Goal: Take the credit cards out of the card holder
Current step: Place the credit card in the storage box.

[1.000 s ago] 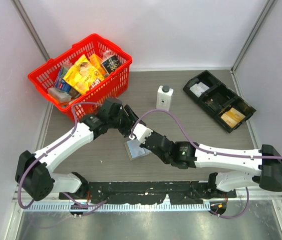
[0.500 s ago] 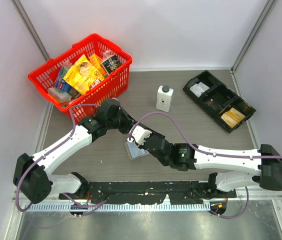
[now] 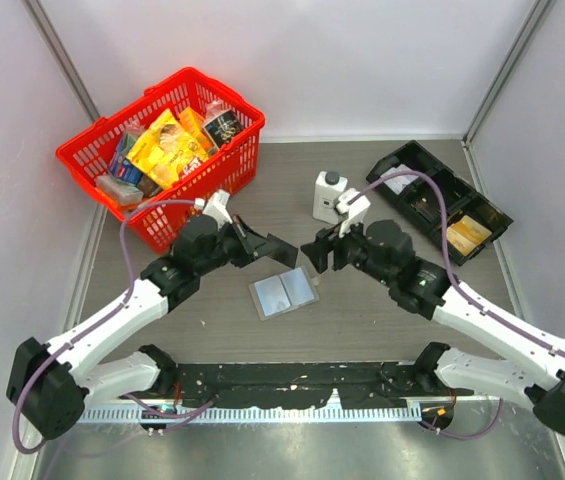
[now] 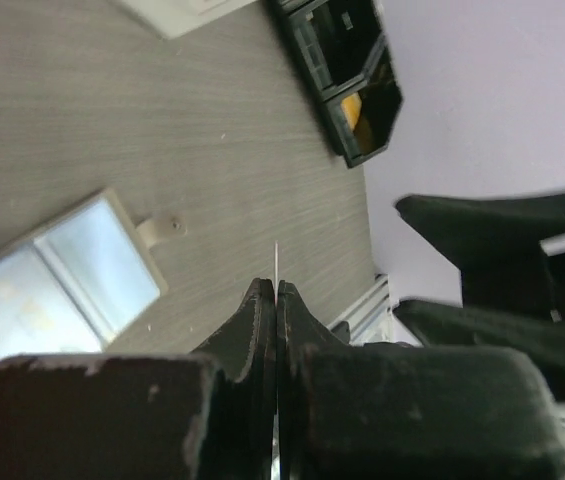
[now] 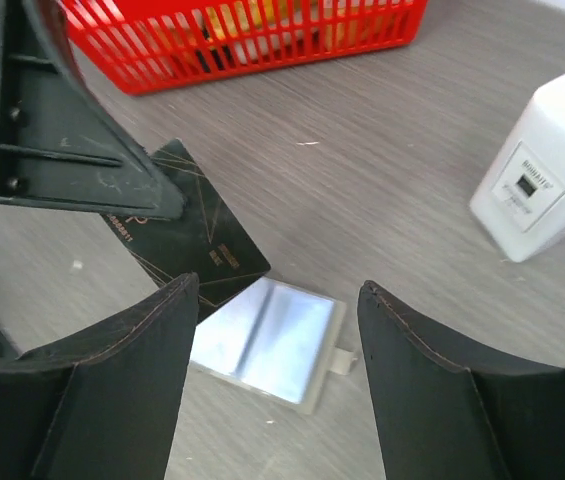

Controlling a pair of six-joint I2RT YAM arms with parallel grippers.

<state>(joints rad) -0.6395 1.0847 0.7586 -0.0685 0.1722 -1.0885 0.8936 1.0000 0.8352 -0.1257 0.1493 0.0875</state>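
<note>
- Grey wood-grain table (image 3: 382,320), pale walls (image 3: 362,60) around
- Card holder (image 3: 284,292) lies open on it
- Left gripper (image 3: 265,245) pinches a black card (image 5: 187,235)
- Right gripper (image 3: 318,253) has its fingers apart

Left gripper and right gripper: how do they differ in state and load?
The left gripper is shut; the right gripper is open. The left gripper pinches a black card; the right gripper holds nothing. Both hang near the open card holder.
</note>
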